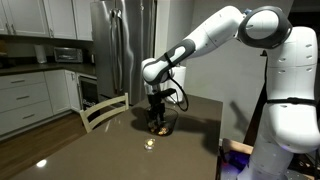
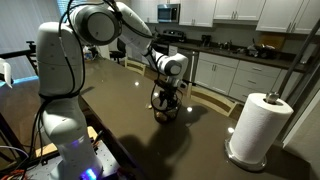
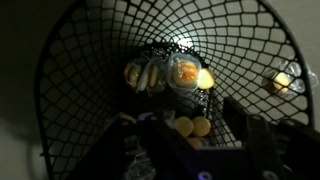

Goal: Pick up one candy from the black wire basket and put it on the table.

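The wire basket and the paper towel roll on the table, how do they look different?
The basket is black, the paper towel roll white. The basket is open wire you can see through; the roll is solid. The basket is a low bowl, while the roll stands upright and looks taller. The basket holds candies; the roll holds nothing. Both sit on the dark table.

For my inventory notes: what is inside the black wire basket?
Yellow-orange wrapped candies lie at the bottom of the black wire basket. The dark end effector covers its near part, so their count is unclear.
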Robot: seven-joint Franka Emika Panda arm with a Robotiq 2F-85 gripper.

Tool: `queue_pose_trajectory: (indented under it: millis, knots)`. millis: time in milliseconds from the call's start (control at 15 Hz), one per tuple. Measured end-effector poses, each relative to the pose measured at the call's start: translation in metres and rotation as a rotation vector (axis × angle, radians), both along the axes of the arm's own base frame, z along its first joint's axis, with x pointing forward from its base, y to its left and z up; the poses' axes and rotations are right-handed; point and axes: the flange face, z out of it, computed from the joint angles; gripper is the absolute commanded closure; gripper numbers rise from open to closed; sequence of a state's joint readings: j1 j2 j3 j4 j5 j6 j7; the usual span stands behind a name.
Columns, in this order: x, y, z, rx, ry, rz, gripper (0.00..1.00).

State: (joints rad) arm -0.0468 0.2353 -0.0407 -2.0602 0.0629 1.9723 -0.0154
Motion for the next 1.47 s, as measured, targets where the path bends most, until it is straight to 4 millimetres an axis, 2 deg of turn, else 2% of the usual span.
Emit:
queue_pose_trajectory:
  millis: [133,667,733,800,1467]
  knots:
    - [0.0,-0.001,-0.002,-0.005,0.002,0.004,0.0]
    - [0.006,-0.006,-0.013,-0.066,-0.022,0.056,0.0]
    - [0.006,-0.006,-0.013,-0.072,-0.026,0.061,0.25]
    - [0.007,-0.006,-0.014,-0.075,-0.03,0.065,0.26]
    - [0.008,-0.003,-0.014,-0.089,-0.037,0.085,0.92]
